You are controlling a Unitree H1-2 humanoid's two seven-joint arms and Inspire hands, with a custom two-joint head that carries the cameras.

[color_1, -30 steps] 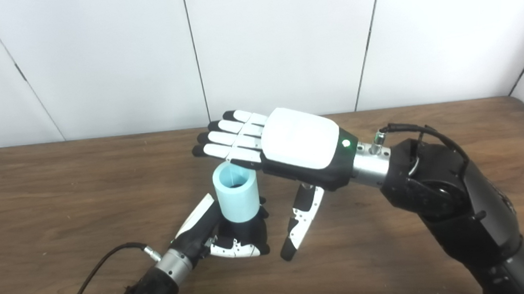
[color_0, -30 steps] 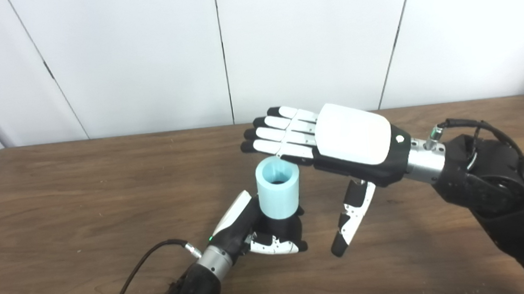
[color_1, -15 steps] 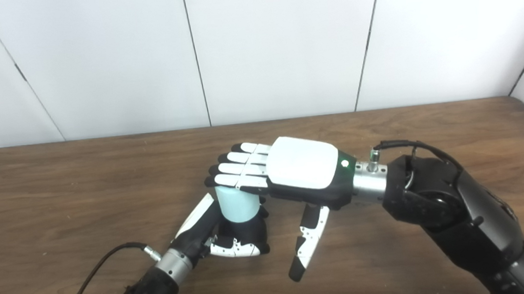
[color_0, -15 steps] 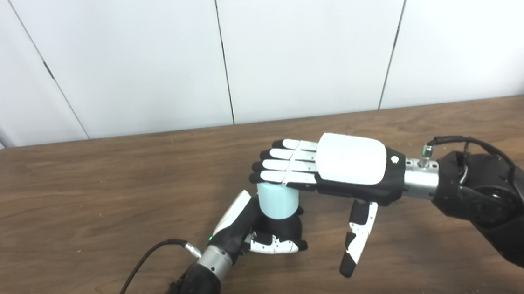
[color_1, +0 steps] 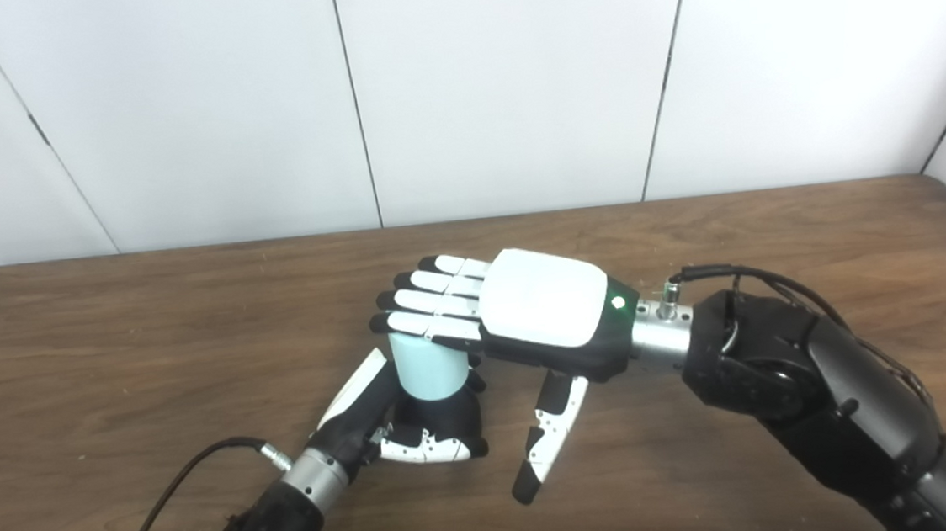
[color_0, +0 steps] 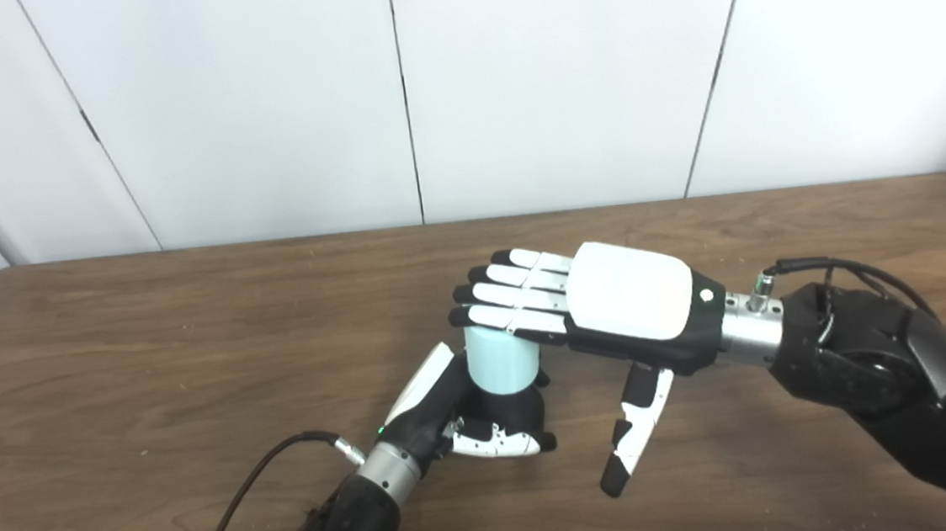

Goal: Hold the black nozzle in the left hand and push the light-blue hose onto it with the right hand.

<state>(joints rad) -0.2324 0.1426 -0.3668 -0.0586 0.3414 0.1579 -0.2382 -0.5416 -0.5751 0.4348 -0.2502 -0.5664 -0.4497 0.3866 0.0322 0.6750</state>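
Two hands meet over one small joint. The right hand [color_0: 632, 308] lies flat and open, palm down, its fingers [color_0: 509, 296] spread across the top of the light-blue hose [color_0: 502, 364] and its thumb hanging free toward the bench [color_0: 108, 345], gripping nothing. The left hand [color_0: 468, 414] is closed around the base below, where the black nozzle should sit; the nozzle itself is hidden inside that grasp and under the hose, so how far the hose is seated cannot be told.

Likely trouble comes from the press itself. A flat palm gives no sideways hold, so if the push lands off the hose's axis the short tube may tip or skid out from under the fingers. Too hard a push could also drive the left hand's grasp down or twist it loose, since only its curled fingers steady the base.

Around them the wooden bench carries nothing else visible. A black cable [color_0: 246, 494] trails from the left wrist toward the near edge, well clear of the joint. White wall panels [color_0: 258, 105] stand behind. Nothing blocks the downward push.
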